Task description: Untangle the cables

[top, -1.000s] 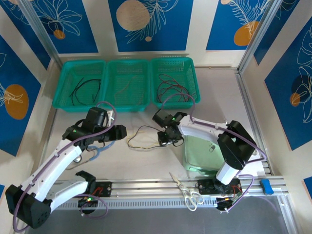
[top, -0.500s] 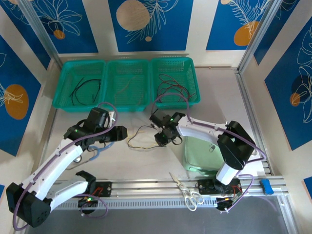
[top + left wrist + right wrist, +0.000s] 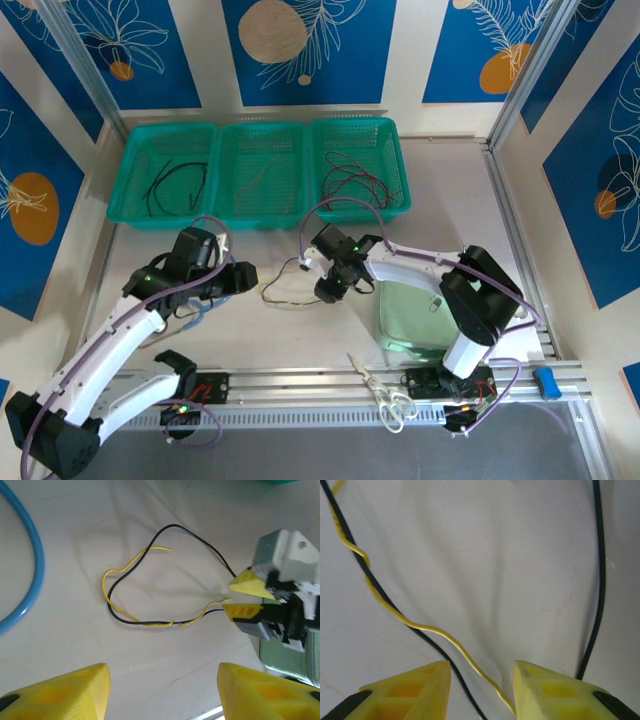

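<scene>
A black cable (image 3: pixel 170 526) and a yellow cable (image 3: pixel 103 582) lie twisted together in a loose loop on the white table, between the two arms (image 3: pixel 270 292). My right gripper (image 3: pixel 325 285) is down at the loop's right end. Its jaws stand open, and the yellow cable (image 3: pixel 427 628) and the black cable (image 3: pixel 597 580) run in between the fingertips (image 3: pixel 482 692). My left gripper (image 3: pixel 240 277) hovers to the left of the loop, open and holding nothing (image 3: pixel 162 690). More cables lie in three green baskets (image 3: pixel 262 205) at the back.
A light-blue tube (image 3: pixel 20 580) curves on the table beside my left gripper. A translucent green container (image 3: pixel 410 315) stands under the right arm. Scissors (image 3: pixel 385 395) lie on the near rail, and a small blue block (image 3: pixel 546 381) sits at its right end.
My right gripper has slid a little left onto the cable ends. The left gripper has hardly moved. The cable loop has barely shifted.
</scene>
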Tool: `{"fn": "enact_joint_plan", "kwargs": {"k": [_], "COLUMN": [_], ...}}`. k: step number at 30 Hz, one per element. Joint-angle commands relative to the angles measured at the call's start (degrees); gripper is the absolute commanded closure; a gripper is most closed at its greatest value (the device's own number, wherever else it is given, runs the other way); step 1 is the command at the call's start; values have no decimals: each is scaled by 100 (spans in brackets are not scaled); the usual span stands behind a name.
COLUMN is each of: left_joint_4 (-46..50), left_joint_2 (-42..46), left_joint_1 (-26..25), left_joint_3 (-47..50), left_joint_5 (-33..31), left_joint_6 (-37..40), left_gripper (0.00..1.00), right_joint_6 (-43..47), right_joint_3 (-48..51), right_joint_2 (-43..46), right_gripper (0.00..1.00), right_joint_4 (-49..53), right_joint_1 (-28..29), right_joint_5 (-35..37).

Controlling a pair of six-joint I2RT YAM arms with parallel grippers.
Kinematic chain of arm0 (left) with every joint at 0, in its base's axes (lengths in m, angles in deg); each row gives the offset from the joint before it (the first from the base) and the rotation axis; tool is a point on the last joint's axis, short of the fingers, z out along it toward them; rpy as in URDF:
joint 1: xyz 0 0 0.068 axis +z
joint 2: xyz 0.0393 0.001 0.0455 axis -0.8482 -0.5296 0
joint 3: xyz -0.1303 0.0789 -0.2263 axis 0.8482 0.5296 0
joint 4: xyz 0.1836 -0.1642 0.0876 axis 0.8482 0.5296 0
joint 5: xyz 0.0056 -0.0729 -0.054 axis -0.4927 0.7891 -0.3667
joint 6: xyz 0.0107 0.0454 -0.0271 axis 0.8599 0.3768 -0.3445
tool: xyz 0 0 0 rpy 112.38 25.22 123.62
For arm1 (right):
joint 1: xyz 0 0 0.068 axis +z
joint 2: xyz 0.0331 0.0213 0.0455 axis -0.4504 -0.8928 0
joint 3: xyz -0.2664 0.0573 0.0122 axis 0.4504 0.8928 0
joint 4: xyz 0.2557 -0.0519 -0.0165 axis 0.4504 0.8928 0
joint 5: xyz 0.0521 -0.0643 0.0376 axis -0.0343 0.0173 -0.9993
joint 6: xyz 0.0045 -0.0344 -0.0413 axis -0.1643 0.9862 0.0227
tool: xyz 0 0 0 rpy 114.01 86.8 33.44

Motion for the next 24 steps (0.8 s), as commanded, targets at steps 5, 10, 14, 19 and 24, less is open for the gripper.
{"fn": "enact_joint_plan", "kwargs": {"k": [5, 10, 14, 19, 24], "left_joint_4": [328, 336, 331, 363, 397], "left_joint_2": [93, 93, 70, 65, 74], "left_joint_1": [-38, -37, -38, -38, -38], "left_joint_3": [-89, -127, -163, -225, -226], "left_joint_5": [-120, -129, -121, -127, -121], "left_joint_6": [-49, -46, -46, -54, -53], "left_gripper": [41, 41, 41, 41, 41], "right_joint_6": [233, 230, 247, 278, 229], "right_joint_3": [-211, -272, -424, -520, -513], "right_joint_2": [-343, -501, -671, -742, -930], "right_gripper": [56, 56, 61, 72, 76], "right_joint_4": [-18, -30, 20, 51, 57], "right_joint_1": [-4, -16, -19, -32, -16], "right_joint_5": [-503, -489, -428, -487, -513]}}
